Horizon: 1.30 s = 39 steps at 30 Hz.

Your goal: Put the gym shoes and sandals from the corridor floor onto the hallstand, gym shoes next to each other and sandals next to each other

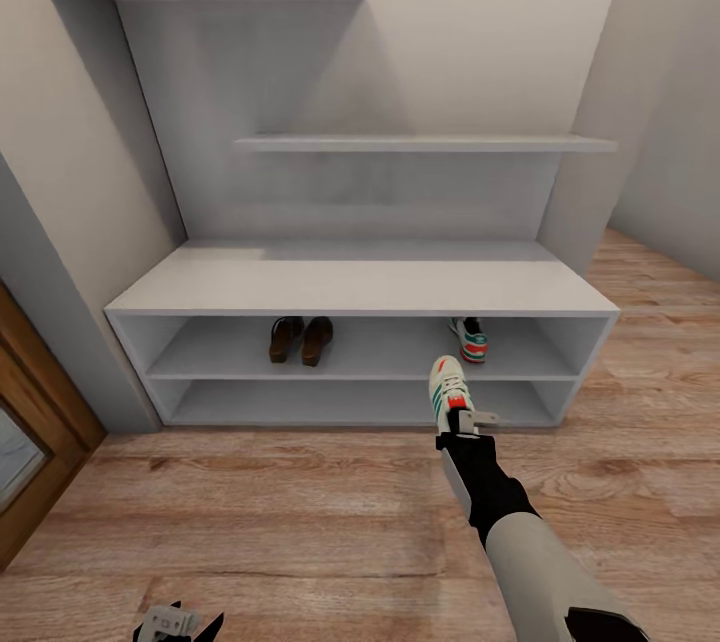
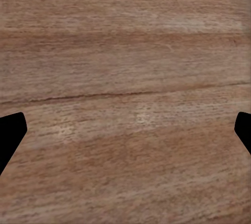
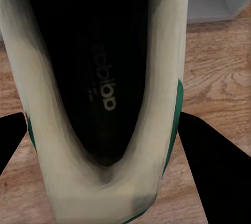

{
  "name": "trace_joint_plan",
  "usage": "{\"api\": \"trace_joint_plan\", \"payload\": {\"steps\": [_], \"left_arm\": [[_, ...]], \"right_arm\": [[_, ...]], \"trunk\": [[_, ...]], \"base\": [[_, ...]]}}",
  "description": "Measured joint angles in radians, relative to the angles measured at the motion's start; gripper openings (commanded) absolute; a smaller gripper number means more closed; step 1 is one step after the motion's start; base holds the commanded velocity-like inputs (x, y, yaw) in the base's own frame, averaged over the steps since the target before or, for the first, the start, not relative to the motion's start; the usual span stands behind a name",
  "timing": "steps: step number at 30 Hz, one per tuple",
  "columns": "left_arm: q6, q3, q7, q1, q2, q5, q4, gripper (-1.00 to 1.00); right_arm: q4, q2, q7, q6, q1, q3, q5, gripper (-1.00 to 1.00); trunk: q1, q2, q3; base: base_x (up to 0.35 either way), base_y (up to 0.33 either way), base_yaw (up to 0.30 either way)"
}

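One gym shoe (image 1: 449,385) is being held by its heel in the closed right gripper (image 1: 462,419), in front of the hallstand (image 1: 360,287); light and soft, it is best gripped there.

Upper shelf (image 1: 380,350) open between sandals (image 1: 300,340) and gym shoe (image 1: 470,339).

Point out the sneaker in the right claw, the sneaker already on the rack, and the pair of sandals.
held sneaker (image 1: 449,384), head view, laced top
racked sneaker (image 1: 470,339), head view, heel end
sandals (image 1: 300,339), head view, between the pair, inner edge of the right one
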Motion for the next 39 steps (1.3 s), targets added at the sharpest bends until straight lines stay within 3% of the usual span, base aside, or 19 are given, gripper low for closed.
{"api": "trace_joint_plan", "payload": {"steps": [23, 29, 32, 35, 39], "left_arm": [[-0.004, -0.001, -0.005, 0.001, 0.009, 0.0, -0.001, 1.0], [-0.008, 0.001, -0.069, 0.035, 0.084, 0.006, -0.011, 1.0], [-0.008, 0.006, -0.146, 0.039, 0.123, 0.011, -0.007, 1.0], [-0.009, 0.01, -0.273, 0.045, 0.162, 0.016, -0.004, 1.0], [-0.01, 0.011, -0.315, 0.058, 0.174, 0.019, -0.006, 1.0]], "right_arm": [[0.001, 0.0, 0.0, 0.0, 0.0, 0.0, 0.0, -1.0], [0.002, 0.0, 0.001, 0.0, 0.001, 0.0, 0.0, -1.0], [0.001, 0.0, 0.001, 0.0, 0.001, 0.0, 0.0, -1.0], [0.002, 0.0, 0.001, 0.0, 0.001, 0.0, 0.001, -1.0], [0.002, 0.0, 0.001, -0.001, 0.002, 0.0, 0.002, -1.0]], "trunk": [[0.0, 0.0, 0.0], [0.0, 0.0, 0.0], [0.0, 0.0, 0.0], [0.0, 0.0, 0.0], [0.0, 0.0, 0.0]], "base": [[0.025, 0.0, 0.0], [0.0, 0.0, 0.0], [0.0, 0.0, 0.0], [0.0, 0.0, 0.0], [0.0, 0.0, 0.0]]}}
